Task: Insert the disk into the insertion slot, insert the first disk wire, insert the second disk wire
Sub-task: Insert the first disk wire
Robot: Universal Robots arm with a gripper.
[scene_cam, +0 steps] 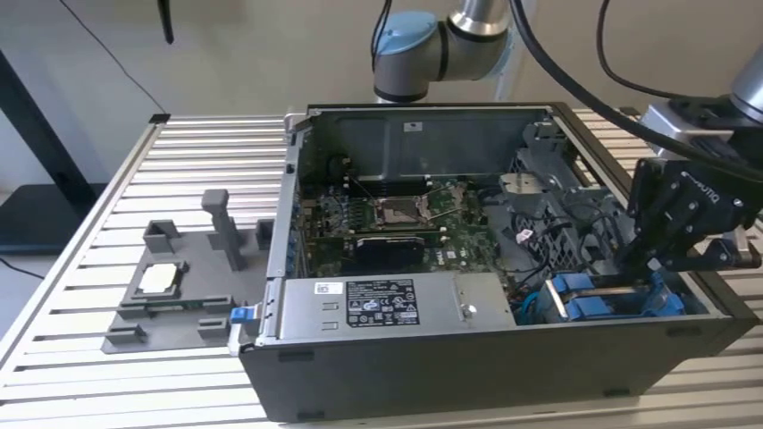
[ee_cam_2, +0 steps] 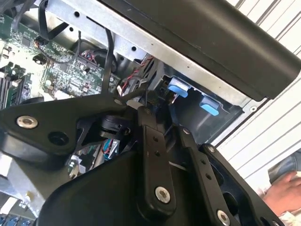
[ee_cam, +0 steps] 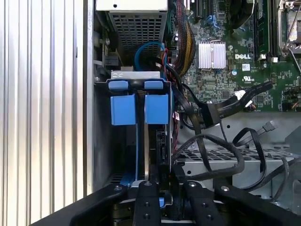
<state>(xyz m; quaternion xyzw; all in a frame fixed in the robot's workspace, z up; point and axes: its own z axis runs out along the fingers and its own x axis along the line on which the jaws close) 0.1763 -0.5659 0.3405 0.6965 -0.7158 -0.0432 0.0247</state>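
One grey fixture sits on the slatted table at the exterior view's left, beside the open computer case. Toward the right, the disk stands on edge inside the insertion slot. The pincer is right at the disk's exposed end, and it is partly open.

Slatted metal table, open computer case, grey fixture
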